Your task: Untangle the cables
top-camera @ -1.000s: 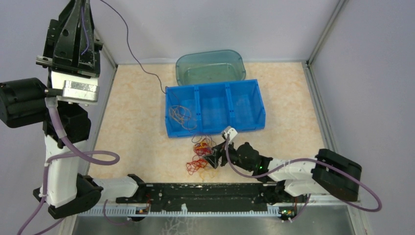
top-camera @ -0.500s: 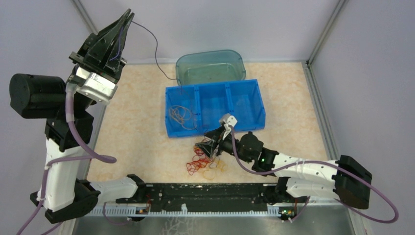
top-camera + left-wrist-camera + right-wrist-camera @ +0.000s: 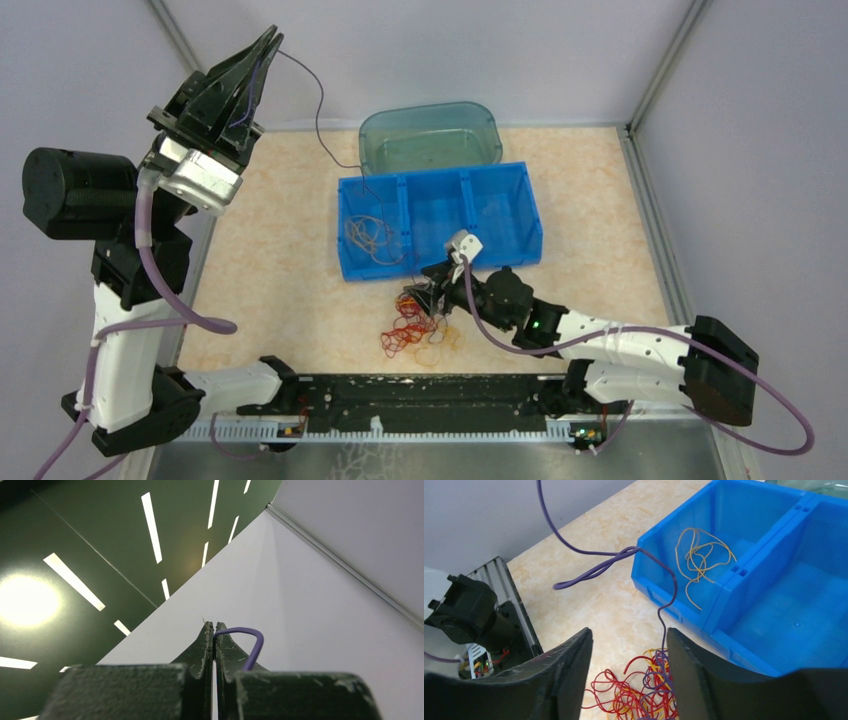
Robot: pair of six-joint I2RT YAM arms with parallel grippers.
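- Cables (image 3: 412, 325) lie in a loose red, yellow-orange and purple clump on the table (image 3: 280, 260), just in front of the blue bin (image 3: 440, 262) and touching none of its walls that I can see.
- My left gripper (image 3: 270, 38) is raised high at the far left, pointing up and away. Its jaws are pressed together on one purple strand (image 3: 320, 110), which shows in the wrist view as a small arch (image 3: 250, 640) bending out from between the tips (image 3: 215, 627).
- From there the purple strand drops to the bin's left end, crosses its near corner (image 3: 659, 565) and runs down into the clump (image 3: 639, 695). A doubled loop of it sticks out sideways above the table.
- My right gripper (image 3: 432, 300) is held well above the table over the far edge of the clump, jaws partly open and holding nothing. The strand passes down between its fingers (image 3: 569, 670).
- A few yellow strands (image 3: 368, 235) lie in the bin's left compartment, apart from the clump.
- A green tub (image 3: 430, 108) stands just behind the bin.
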